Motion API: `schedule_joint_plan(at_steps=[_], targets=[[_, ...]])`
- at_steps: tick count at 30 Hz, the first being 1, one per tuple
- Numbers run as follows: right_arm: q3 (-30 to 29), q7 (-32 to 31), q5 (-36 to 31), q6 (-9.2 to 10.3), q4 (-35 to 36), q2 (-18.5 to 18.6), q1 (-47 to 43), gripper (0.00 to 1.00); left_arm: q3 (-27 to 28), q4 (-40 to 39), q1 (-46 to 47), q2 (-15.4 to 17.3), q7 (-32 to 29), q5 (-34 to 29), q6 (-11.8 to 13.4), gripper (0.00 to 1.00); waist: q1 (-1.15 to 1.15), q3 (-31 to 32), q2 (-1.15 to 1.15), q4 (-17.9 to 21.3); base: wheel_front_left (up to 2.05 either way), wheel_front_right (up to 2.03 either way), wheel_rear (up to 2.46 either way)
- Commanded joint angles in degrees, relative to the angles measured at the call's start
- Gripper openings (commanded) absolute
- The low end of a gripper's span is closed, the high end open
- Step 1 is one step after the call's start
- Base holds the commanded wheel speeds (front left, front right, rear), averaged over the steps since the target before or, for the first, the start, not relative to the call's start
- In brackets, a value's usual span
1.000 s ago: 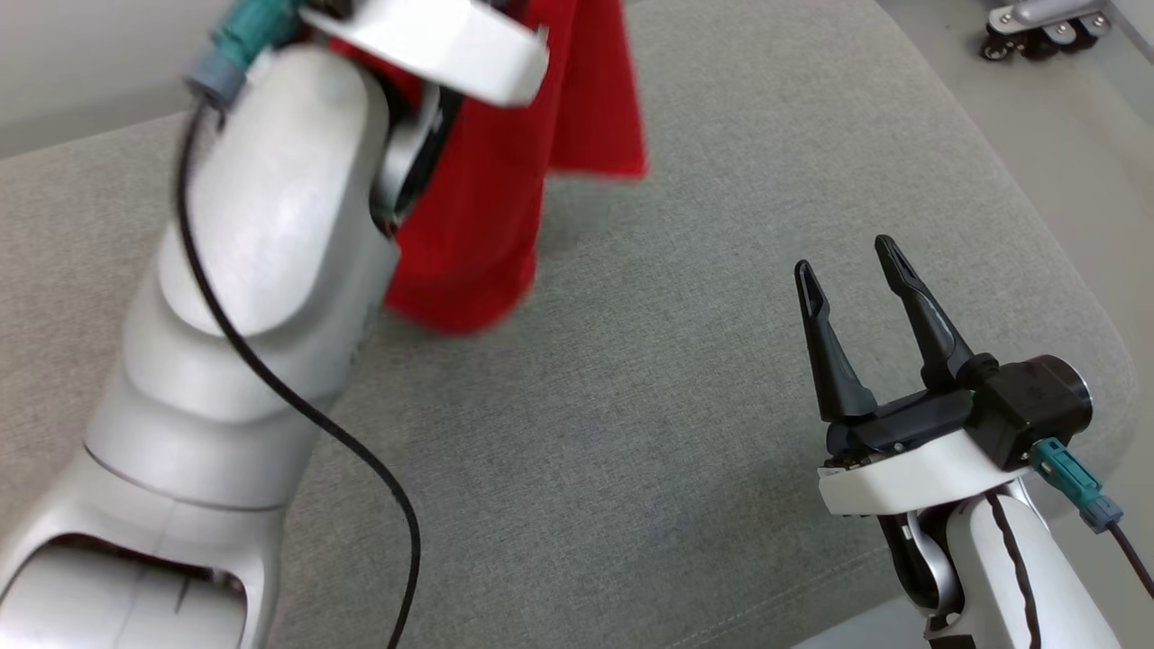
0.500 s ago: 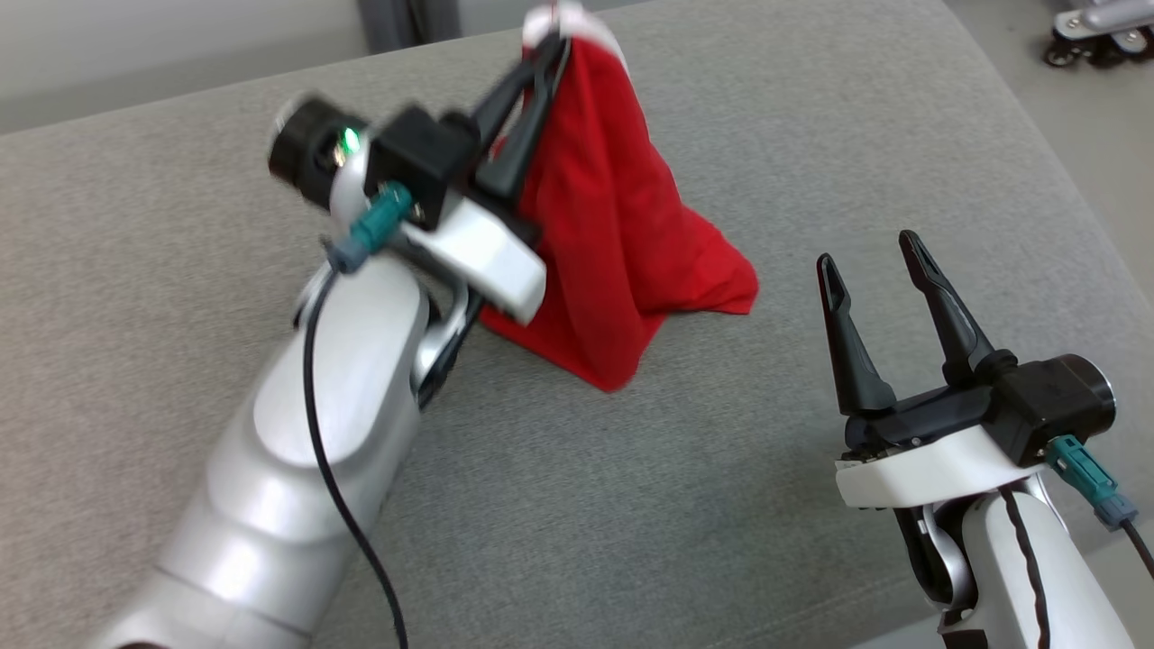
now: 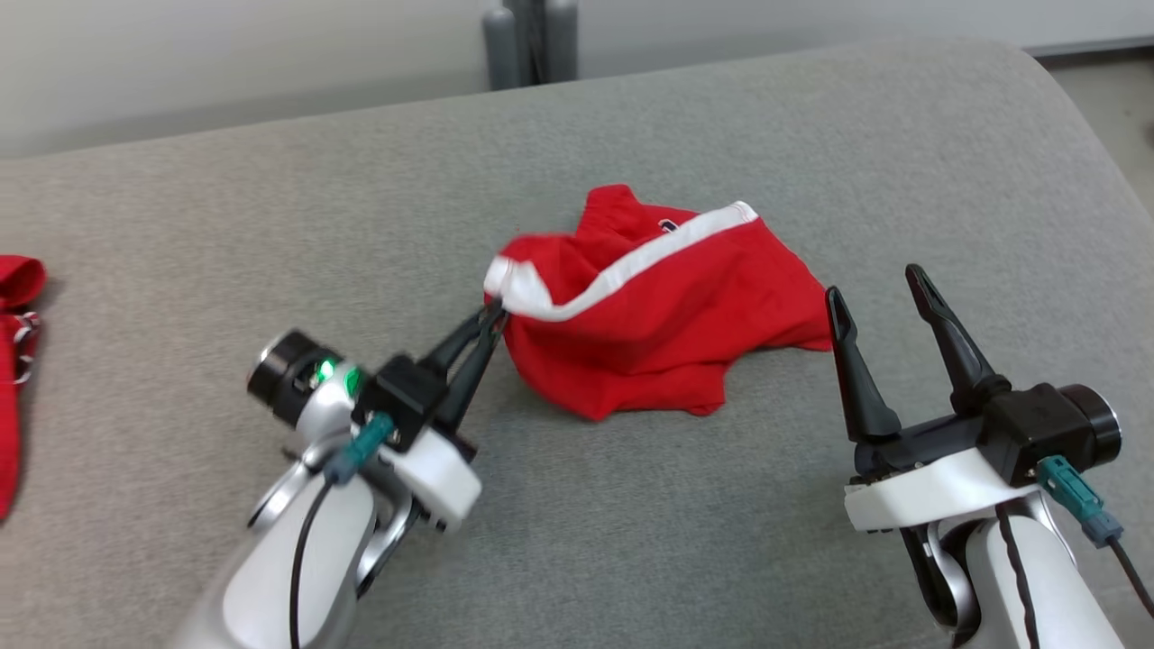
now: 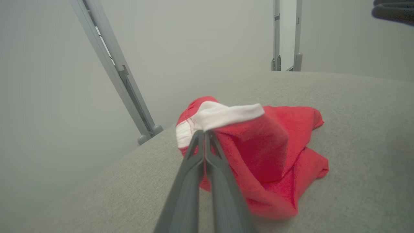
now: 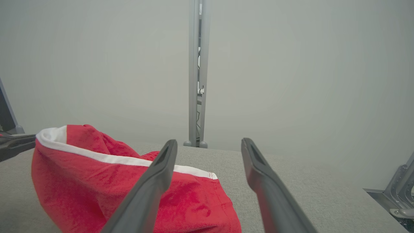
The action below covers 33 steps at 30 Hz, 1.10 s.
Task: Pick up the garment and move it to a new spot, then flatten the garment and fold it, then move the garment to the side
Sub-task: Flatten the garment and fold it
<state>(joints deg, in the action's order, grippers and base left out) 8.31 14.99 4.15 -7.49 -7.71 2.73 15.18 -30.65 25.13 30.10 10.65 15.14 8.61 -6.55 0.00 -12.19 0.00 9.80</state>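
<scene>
On the grey cushion (image 3: 631,523), far left, a second red cloth (image 3: 13,361) lies apart; the left gripper (image 3: 491,317) pinches the white band (image 3: 622,270) of the red garment (image 3: 667,342) — crumpled mid-cushion — and the right gripper (image 3: 873,284) hovers beside it, fingers (image 3: 947,335) spread wide, empty.

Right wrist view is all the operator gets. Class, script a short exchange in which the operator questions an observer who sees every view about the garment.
Operator: Are the left jaws holding the garment?
Observer: Yes; the left wrist view shows them shut on its white band.
Operator: Anything else on the cushion?
Observer: The head view shows another red cloth lying at that view's left edge.
</scene>
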Motion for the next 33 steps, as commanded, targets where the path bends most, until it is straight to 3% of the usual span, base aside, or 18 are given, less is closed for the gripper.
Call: schedule_joint_plan(at_steps=[1,9,15,16,17,18,19,25,33], targets=[[-0.17,0.30,-0.45,-0.01,-0.08,0.30,-0.68,1.00,-0.26,-0.30,-1.51,0.80,0.00,-0.68,0.05,0.00,0.00,1.54,0.00,-1.72,0.00,0.00,0.00],[-0.27,0.30,-1.93,-0.01,-1.30,0.31,-2.10,1.00,-3.82,3.59,-8.58,3.29,0.01,-2.76,-0.23,0.00,0.00,4.72,0.00,-5.29,0.00,0.00,0.00],[0.28,0.30,-2.55,-0.01,-2.25,0.32,-2.70,1.00,-5.30,7.80,-10.99,2.19,0.00,-2.65,0.22,0.00,0.00,6.16,0.00,-6.50,0.00,0.00,0.00],[0.34,0.30,-2.65,-0.01,-2.35,0.31,-2.80,1.00,-5.45,8.10,-11.20,2.06,0.00,-2.78,0.26,0.07,0.00,6.27,0.00,-6.56,0.00,0.00,0.00],[0.38,0.30,-2.70,-0.01,-2.45,0.32,-2.93,1.00,-5.45,8.49,-11.33,1.88,0.00,-2.70,0.47,0.25,0.00,6.37,0.00,-6.59,0.00,0.00,0.00],[0.38,0.30,-2.75,-0.01,-2.59,0.32,-3.01,1.00,-5.44,8.79,-11.37,1.67,0.00,-2.60,0.66,0.67,0.00,6.44,0.00,-6.61,0.00,0.00,0.00],[0.38,0.30,-2.81,-0.01,-2.71,0.32,-3.06,1.00,-5.37,9.18,-11.50,1.41,0.00,-2.48,0.84,1.00,0.00,6.52,0.00,-6.61,0.00,0.00,0.00],[0.01,0.30,-2.95,-0.01,-2.89,0.32,-3.47,1.00,-2.39,7.35,-12.60,0.42,0.00,-0.33,2.92,1.00,0.00,6.49,0.00,-6.50,0.00,0.00,0.00],[-0.89,0.30,-2.64,-0.01,-2.16,0.31,-3.28,1.00,8.89,-3.67,-16.58,-1.66,0.00,5.27,5.54,1.00,0.00,6.13,0.00,-6.06,0.00,0.00,0.00]])
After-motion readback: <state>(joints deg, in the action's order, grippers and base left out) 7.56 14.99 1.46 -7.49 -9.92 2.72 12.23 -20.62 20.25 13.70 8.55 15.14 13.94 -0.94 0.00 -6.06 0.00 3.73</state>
